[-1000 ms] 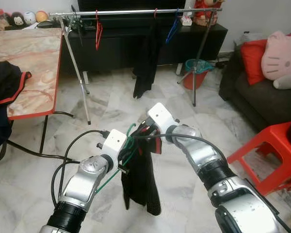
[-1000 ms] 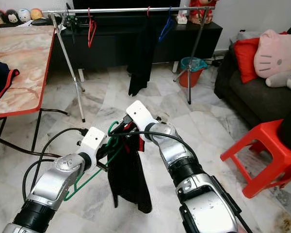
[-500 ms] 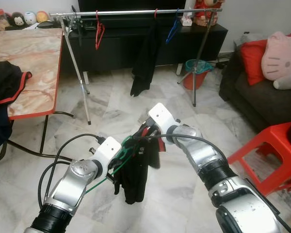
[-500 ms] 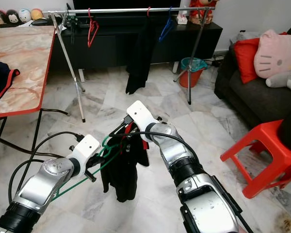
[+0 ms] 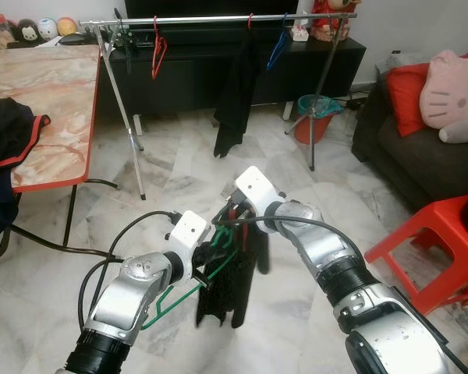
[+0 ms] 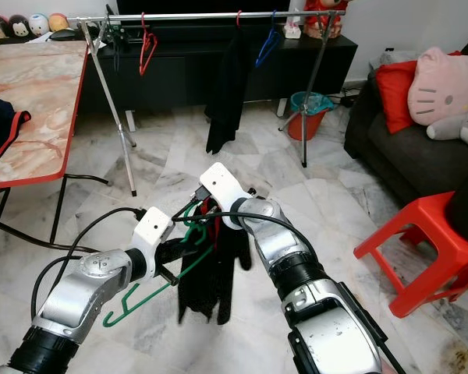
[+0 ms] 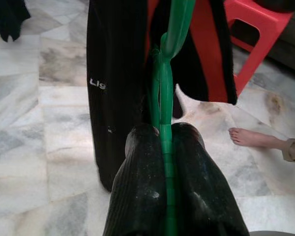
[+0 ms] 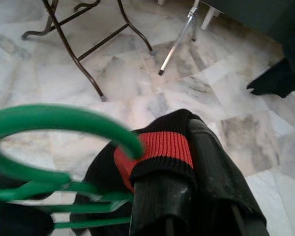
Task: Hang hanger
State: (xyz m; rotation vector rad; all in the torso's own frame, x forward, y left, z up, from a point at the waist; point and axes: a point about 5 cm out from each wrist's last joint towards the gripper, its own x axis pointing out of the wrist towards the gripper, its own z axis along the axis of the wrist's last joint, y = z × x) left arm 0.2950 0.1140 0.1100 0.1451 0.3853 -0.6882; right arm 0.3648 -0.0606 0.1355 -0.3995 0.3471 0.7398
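A green plastic hanger (image 5: 179, 294) slants down to the left in front of me, its hook (image 8: 44, 123) up by the garment. My left gripper (image 5: 206, 261) is shut on the hanger's neck (image 7: 165, 98), one black finger (image 7: 137, 172) on each side. A black garment with red trim (image 5: 228, 287) hangs limp from my right gripper (image 5: 235, 215), which is shut on its red-banded edge (image 8: 163, 146). The two grippers almost touch above the marble floor. Far behind stands the clothes rail (image 5: 218, 17).
The rail carries a red hanger (image 5: 157, 48), a blue hanger (image 5: 278, 45) and a dark garment (image 5: 235, 101). A marble-topped table (image 5: 58, 109) with clothes stands left; a red stool (image 5: 429, 241) and dark sofa (image 5: 409, 167) right. A person's bare foot (image 7: 250, 137) is nearby.
My left gripper has moved right and up with the hanger, closer to the right gripper. The garment now hangs split at the bottom. The right arm has barely moved.
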